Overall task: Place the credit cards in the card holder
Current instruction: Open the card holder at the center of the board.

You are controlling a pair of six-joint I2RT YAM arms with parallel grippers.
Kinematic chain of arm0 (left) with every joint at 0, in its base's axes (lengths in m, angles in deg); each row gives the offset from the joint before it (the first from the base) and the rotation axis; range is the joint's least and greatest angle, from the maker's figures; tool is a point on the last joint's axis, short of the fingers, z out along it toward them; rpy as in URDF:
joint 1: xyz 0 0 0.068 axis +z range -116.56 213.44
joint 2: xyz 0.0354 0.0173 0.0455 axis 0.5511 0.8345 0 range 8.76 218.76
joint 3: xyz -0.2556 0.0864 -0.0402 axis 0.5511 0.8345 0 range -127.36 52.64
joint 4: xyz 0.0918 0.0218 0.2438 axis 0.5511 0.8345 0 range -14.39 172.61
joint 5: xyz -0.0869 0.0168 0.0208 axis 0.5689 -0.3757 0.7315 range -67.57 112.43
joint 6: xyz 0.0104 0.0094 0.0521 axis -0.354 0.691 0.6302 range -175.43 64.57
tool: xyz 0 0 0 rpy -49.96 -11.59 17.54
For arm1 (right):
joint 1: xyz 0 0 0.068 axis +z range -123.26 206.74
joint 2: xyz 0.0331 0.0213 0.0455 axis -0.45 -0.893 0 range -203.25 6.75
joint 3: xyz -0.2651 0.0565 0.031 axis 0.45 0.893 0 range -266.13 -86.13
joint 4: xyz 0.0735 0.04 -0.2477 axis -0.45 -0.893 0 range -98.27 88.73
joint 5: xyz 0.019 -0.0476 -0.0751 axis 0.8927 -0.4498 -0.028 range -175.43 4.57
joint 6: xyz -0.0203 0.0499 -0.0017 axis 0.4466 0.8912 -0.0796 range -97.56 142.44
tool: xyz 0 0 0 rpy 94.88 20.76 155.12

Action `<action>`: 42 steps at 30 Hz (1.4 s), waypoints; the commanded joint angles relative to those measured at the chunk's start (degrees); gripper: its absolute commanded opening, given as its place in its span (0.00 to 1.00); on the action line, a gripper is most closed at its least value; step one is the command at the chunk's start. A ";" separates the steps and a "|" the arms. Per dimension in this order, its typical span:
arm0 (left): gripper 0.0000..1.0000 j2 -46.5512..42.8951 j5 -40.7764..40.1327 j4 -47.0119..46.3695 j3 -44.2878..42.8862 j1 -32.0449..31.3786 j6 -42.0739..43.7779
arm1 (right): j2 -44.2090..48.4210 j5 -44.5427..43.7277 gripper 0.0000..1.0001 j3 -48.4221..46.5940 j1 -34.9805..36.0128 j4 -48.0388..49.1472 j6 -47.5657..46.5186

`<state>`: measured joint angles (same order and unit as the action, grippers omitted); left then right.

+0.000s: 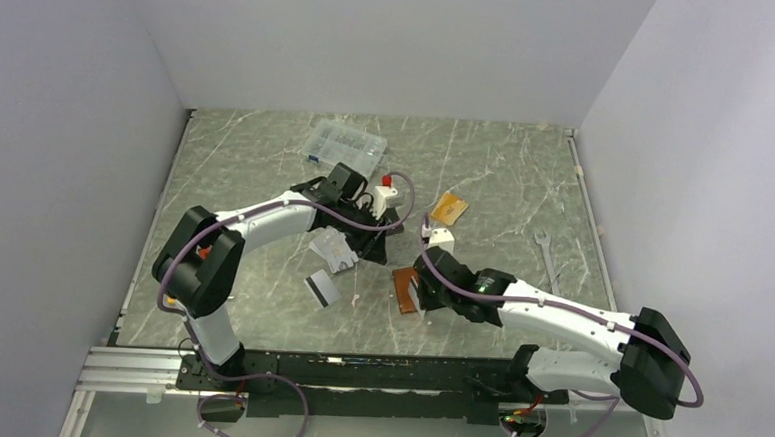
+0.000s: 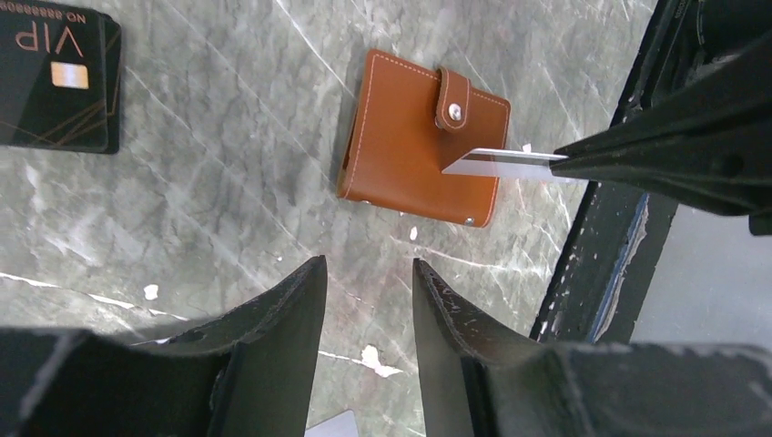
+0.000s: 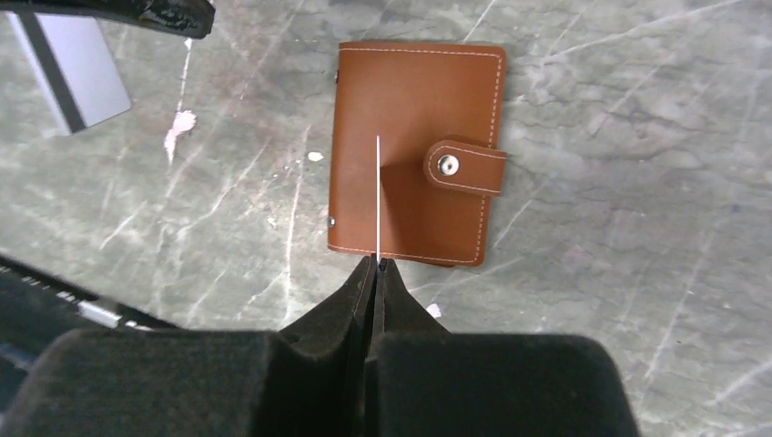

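The brown leather card holder lies closed on the table, its snap strap fastened; it also shows in the left wrist view and the top view. My right gripper is shut on a silver-grey credit card, held edge-on just above the holder; the card also shows in the left wrist view. My left gripper is open and empty, above bare table left of the holder. Silver cards and another one lie near it. An orange card lies farther back.
A black VIP card lies behind the holder. A clear compartment box stands at the back. A white part with a red cap sits on the left arm's wrist. A wrench lies at the right.
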<state>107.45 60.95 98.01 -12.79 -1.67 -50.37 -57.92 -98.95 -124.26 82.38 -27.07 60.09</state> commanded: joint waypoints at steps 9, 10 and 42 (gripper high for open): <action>0.42 7.92 -3.58 -0.34 -8.33 -2.33 -0.46 | -1.93 -22.02 0.00 -1.02 8.02 -0.01 3.99; 0.42 9.17 -3.66 -0.22 -8.97 -2.33 -0.95 | -1.45 -22.60 0.00 -0.68 8.33 -0.17 4.54; 0.65 16.67 -2.56 5.78 -16.30 -8.22 7.71 | 6.13 -26.60 0.00 8.44 8.73 -4.43 17.00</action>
<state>123.17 56.49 102.90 -27.26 -9.78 -44.05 -53.98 -124.44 -117.40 91.08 -31.73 74.93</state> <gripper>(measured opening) 0.646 0.008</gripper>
